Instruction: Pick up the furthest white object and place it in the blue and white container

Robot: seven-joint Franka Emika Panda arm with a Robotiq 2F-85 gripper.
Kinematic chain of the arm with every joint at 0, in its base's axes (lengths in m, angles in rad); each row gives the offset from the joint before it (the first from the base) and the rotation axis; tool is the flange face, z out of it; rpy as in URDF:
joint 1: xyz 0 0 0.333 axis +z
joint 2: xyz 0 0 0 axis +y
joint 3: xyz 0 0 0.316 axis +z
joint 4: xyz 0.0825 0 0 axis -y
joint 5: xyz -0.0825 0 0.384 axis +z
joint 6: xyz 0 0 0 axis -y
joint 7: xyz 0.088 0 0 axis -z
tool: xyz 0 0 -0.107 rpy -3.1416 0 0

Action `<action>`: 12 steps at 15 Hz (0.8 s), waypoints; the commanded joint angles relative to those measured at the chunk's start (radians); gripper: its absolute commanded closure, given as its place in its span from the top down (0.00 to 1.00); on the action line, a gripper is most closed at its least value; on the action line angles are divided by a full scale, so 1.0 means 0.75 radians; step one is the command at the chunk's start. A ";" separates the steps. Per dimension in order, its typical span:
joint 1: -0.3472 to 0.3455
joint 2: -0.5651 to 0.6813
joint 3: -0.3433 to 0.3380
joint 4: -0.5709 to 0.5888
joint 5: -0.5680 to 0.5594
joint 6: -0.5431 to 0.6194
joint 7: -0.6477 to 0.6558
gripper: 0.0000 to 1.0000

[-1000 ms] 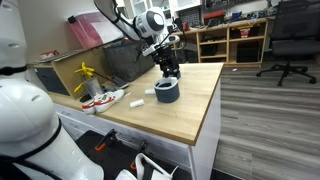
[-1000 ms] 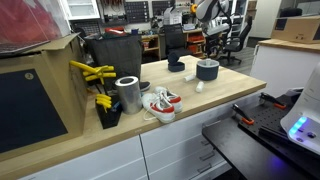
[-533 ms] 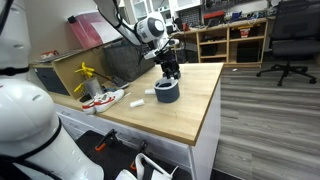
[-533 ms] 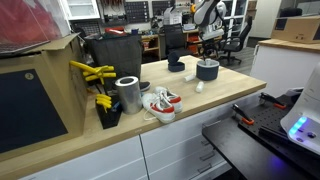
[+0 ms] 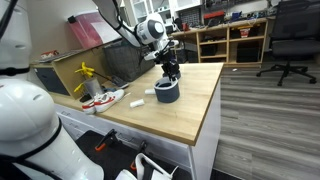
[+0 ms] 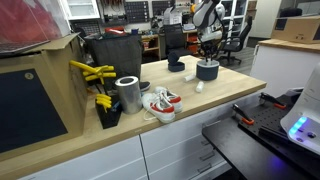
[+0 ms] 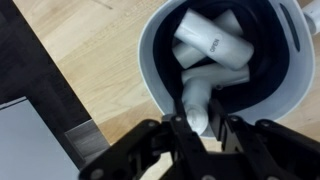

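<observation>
The blue and white container (image 5: 167,93) (image 6: 207,71) stands near the far end of the wooden table. In the wrist view its whitish rim (image 7: 150,60) takes up the upper right of the frame, and several white tubes (image 7: 210,45) lie inside it. Another white object (image 7: 199,98), a short tube, leans against the near wall of the tub. My gripper (image 7: 205,118) hangs straight over the container (image 5: 170,76) (image 6: 207,58). Its fingers (image 7: 181,125) press on both sides of that leaning tube.
A small white piece (image 5: 137,102) (image 6: 198,86) lies on the table beside the tub. A red-and-white thing (image 6: 160,103), a metal can (image 6: 127,94) and yellow tools (image 6: 92,72) sit toward the other end. The table edge (image 5: 212,110) drops off close to the container.
The jaws have closed from wide open onto the leaning white tube. The arm has stayed over the container, shifting only slightly.
</observation>
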 commanded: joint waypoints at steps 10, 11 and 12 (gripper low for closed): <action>0.083 -0.180 0.043 -0.082 0.013 -0.026 -0.023 0.05; 0.082 -0.189 0.049 -0.085 0.015 -0.034 -0.027 0.05; 0.080 -0.202 0.055 -0.090 0.020 -0.048 -0.032 0.05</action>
